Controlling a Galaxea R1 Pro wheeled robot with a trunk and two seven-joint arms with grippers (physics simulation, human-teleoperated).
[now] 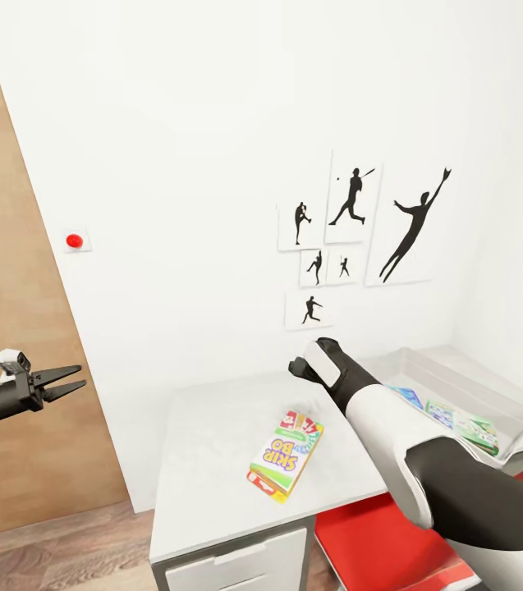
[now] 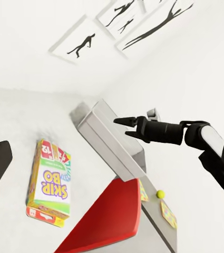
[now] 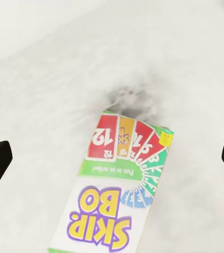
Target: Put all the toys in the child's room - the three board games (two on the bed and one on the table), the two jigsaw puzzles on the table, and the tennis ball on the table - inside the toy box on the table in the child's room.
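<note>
Board game [image 1: 286, 455] flat on table [image 1: 204, 460], untouched. Right gripper [image 3: 112, 158] above it, fingers wide apart. Left gripper [image 1: 62, 382] apart, off table.

This was a child's bedroom or playroom in a home: plain white walls, a wood-plank floor [image 1: 56, 546], and a cluster of black sports silhouette pictures [image 1: 351, 234] on the wall above and beyond the right gripper. Just below that gripper a Skip-Bo game box [image 1: 286, 455] lay flat on a white desk [image 1: 204, 460] with drawers, and to its right sat a light grey toy box [image 1: 466, 394] holding bright printed items. A red chair seat [image 1: 384, 550] stood tucked against the desk front.
</note>
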